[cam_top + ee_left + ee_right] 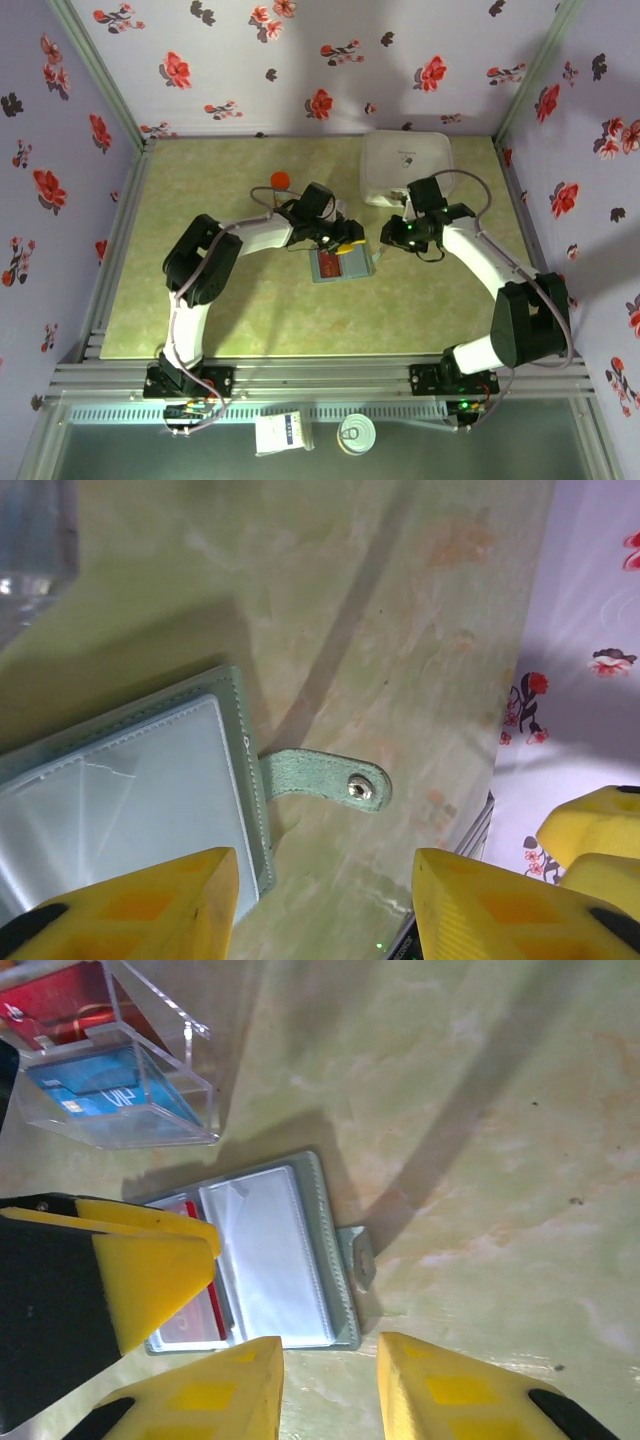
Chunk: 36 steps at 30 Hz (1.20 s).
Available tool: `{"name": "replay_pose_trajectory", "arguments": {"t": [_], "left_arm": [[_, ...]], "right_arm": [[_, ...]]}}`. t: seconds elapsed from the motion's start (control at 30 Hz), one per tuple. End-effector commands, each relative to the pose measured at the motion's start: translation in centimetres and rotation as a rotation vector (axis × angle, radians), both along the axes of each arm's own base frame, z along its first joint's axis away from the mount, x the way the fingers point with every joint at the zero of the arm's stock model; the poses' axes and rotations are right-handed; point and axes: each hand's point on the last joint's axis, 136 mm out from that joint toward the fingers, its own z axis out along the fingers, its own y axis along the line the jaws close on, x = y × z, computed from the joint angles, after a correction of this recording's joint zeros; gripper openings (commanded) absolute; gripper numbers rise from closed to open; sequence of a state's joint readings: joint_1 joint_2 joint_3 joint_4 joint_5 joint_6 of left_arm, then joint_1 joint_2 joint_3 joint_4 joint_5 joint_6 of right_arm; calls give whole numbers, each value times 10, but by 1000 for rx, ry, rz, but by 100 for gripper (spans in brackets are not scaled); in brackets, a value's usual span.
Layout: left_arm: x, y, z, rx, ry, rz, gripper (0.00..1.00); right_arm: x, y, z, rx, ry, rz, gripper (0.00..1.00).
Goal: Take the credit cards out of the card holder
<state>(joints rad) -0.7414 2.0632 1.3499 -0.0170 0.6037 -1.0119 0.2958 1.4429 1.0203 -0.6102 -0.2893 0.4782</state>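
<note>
Card holder (341,264) is being shown lying open on the desk (250,310), red credit card (190,1315) inside; left hand (325,910) and right hand (330,1390) are being held open over it.

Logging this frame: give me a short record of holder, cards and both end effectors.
card holder: open flat on the table, snap tab undone
red card: in a sleeve of the holder
blue card: inside the clear box near the holder
left end effector: open, empty
right end effector: open, empty
</note>
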Motion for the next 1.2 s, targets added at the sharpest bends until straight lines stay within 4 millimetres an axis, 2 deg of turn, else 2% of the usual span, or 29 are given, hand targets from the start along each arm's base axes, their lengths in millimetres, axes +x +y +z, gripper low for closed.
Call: {"name": "replay_pose_trajectory", "arguments": {"t": [0.0, 0.2, 0.27, 0.33, 0.5, 0.63, 0.83, 1.0, 1.17], "left_arm": [[-7, -2, -16, 37, 37, -29, 51], [-13, 3, -32, 82, 64, -27, 51], [-14, 3, -31, 81, 66, -26, 51], [-14, 4, -26, 72, 58, -25, 51], [-10, 12, 2, 59, -7, -15, 51], [-7, 36, 15, 89, -50, 19, 51], [-3, 84, 19, 161, -85, 83, 50], [-4, 122, 9, 218, -81, 125, 45], [-10, 148, -6, 262, -58, 138, 39]], "right_arm": [[-4, -3, -10, -22, 45, 19, 34], [-4, 13, -27, 55, 85, 52, 40], [-3, 17, -35, 71, 105, 58, 41], [-1, 19, -45, 74, 123, 63, 41], [2, 26, -64, 96, 164, 74, 41], [3, 34, -77, 120, 185, 92, 36], [3, 41, -92, 124, 213, 104, 26], [-2, 51, -95, 123, 224, 117, 19], [-7, 66, -92, 133, 222, 135, 17]]}}
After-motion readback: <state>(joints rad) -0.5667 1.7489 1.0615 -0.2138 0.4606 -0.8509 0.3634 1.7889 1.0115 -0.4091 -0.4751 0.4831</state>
